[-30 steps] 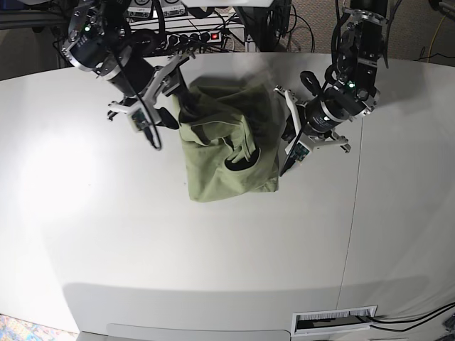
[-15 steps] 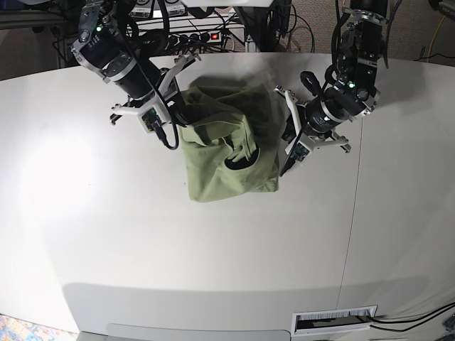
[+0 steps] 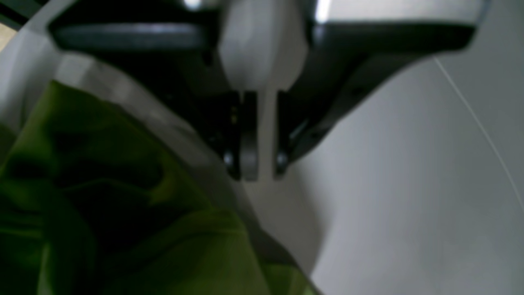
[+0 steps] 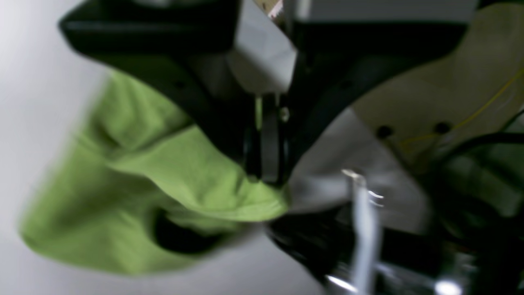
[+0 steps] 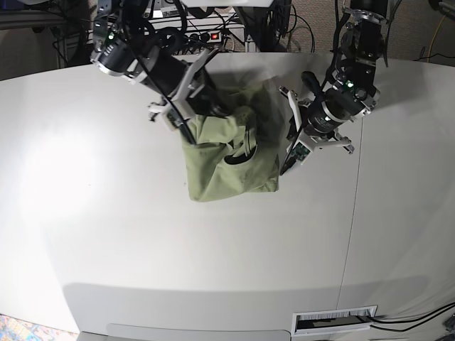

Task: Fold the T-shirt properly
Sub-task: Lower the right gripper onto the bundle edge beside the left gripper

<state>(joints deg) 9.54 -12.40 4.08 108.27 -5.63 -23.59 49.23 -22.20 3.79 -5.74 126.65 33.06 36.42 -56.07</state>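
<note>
The T-shirt point(image 5: 227, 160) lies bunched at upper centre of the counter point(image 5: 142, 249). The right pincer point(image 4: 266, 178) has just clamped shut near its upper edge. The left pincer point(image 3: 256, 174) sits beside the cloth, seemingly gripping nothing, though the view is blurred. I count one shirt, two pincers.

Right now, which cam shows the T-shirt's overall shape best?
Base view: the whole T-shirt lies bunched on the table between both arms. Right wrist shows a blurred fold near the right gripper; left wrist shows only a dark, blurred corner.
</note>
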